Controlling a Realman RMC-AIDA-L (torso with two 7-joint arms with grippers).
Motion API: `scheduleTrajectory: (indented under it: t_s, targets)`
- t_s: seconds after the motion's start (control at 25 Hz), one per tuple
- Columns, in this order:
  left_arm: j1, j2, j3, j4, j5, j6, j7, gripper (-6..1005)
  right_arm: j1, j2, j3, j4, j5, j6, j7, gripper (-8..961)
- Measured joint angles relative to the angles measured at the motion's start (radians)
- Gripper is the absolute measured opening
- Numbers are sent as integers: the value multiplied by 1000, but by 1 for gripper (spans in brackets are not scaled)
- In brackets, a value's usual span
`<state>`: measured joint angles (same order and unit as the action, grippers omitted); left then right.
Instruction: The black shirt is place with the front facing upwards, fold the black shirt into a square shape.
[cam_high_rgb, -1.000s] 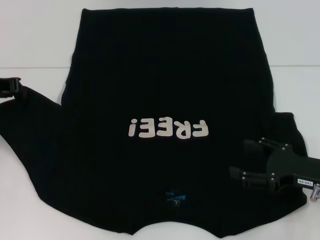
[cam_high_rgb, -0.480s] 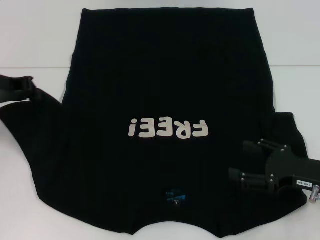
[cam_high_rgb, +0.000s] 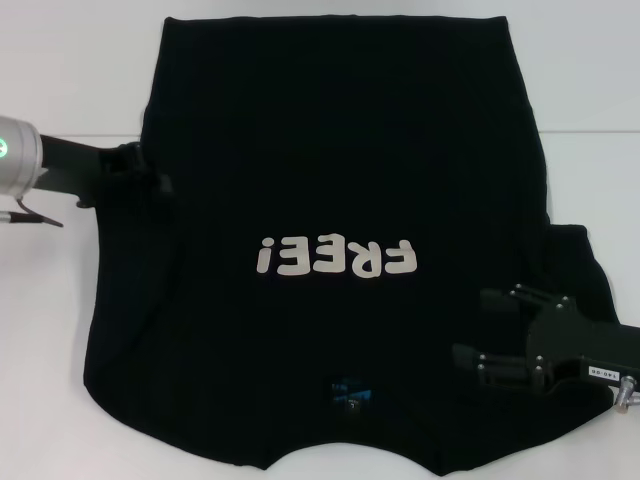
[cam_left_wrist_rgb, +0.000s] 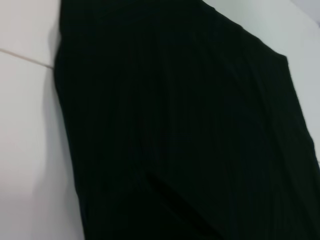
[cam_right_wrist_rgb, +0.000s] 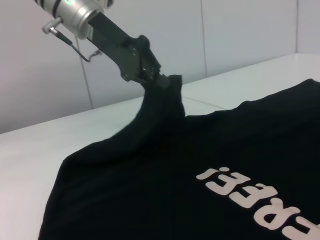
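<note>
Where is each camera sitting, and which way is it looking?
Head view: up on the robot's head, looking down at the black shirt on the white table; both arms show, the left pincer and the right pincer.
Left wrist view: on the left arm, facing shirt cloth and table; none of its own pincer shows.
Right wrist view: on the right arm, looking across the shirt at the left pincer lifting a sleeve.
Shared: the cream FREE! lettering, in the head and right wrist views.

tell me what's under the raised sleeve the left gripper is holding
The left gripper lifts the black shirt sleeve over the shirt's body, black cloth beneath. The white table under the shirt is covered.
</note>
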<state>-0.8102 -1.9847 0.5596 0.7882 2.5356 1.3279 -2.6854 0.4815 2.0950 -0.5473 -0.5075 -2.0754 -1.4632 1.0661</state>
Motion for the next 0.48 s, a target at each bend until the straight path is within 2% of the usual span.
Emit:
scheduleTrajectory:
  t_s: [0.24,0.48]
  targets:
    - [31,-8,-3,-61,-46,-56,3,90,3,0,-10,3,0,0,2,927]
    - [78,-13,-6,-101,-173,-54,21,101,3,0,-10,3,0,0,4,927]
